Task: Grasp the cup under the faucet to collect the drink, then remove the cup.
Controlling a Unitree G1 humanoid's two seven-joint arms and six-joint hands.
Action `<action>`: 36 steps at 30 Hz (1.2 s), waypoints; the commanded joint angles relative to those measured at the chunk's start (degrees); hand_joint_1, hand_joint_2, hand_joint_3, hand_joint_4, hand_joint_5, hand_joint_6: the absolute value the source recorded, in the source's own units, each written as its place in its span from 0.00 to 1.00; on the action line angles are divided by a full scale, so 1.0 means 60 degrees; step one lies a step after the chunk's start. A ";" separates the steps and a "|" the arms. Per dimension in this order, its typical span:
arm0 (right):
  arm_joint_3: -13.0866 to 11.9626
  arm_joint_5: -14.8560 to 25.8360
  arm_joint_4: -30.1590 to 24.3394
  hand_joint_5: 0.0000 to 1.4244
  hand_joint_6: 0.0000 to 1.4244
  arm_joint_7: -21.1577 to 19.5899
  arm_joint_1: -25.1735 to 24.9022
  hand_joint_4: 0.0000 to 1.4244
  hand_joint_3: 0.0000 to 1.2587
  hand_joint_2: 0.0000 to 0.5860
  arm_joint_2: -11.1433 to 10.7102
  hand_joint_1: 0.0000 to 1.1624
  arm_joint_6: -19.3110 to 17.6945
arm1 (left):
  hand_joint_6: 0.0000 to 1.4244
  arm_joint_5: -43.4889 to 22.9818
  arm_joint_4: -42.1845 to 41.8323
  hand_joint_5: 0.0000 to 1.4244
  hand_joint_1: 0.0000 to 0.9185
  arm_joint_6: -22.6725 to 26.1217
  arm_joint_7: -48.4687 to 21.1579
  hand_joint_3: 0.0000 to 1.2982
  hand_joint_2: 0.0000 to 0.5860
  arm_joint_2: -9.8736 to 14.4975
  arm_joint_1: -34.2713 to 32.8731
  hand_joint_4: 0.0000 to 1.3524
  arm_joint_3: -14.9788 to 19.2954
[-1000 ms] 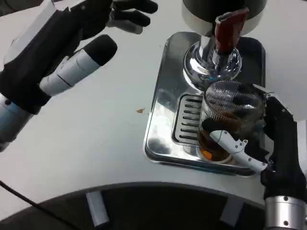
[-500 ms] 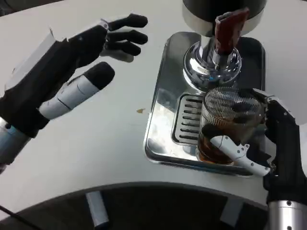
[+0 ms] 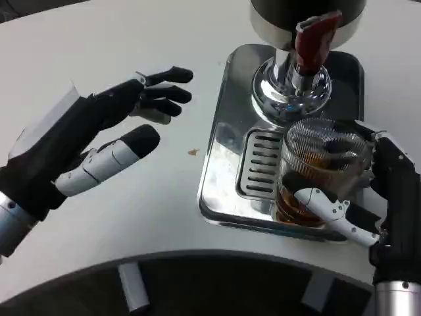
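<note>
Cup (image 3: 316, 172), clear and ribbed, stands upright with its long axis vertical and its open mouth facing up, at the near right part of the steel drip tray (image 3: 220, 164). It holds a brown drink that fills the lower portion; the upper part of the glass looks clear. The right hand (image 3: 368, 197) grips it from the right side: a white thumb crosses the near face of the cup low down, and black fingers (image 3: 339, 153) wrap the far side, so the glass sits between them. The right forearm rises from the bottom right corner of the picture.

Just left of the cup lies the slotted grate (image 3: 258, 163) of the tray, with the cup's base partly over it. The tray's shiny floor mirrors the surroundings, and its near rim lies close to the curved table edge.

Well apart on the left, the left hand (image 3: 99, 141) hovers above the white table (image 3: 145, 217), holding nothing, fingers spread and pointing toward the tray. A small brown speck (image 3: 192, 152) marks the table between that hand and the tray.

Farther back, the chrome faucet base (image 3: 289, 89) stands on the tray, just beyond the cup, with the red tap handle (image 3: 310, 41) above it and the dispenser body (image 3: 306, 16) at the top edge.
</note>
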 commanded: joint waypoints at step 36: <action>0.0308 0.0374 -0.2665 0.85 0.75 0.1177 0.1835 0.72 0.71 0.32 -0.0097 0.73 -0.0864 | 0.11 0.2369 -0.1468 0.08 0.00 0.0692 0.0056 0.12 0.19 0.1120 0.1350 0.06 -0.0460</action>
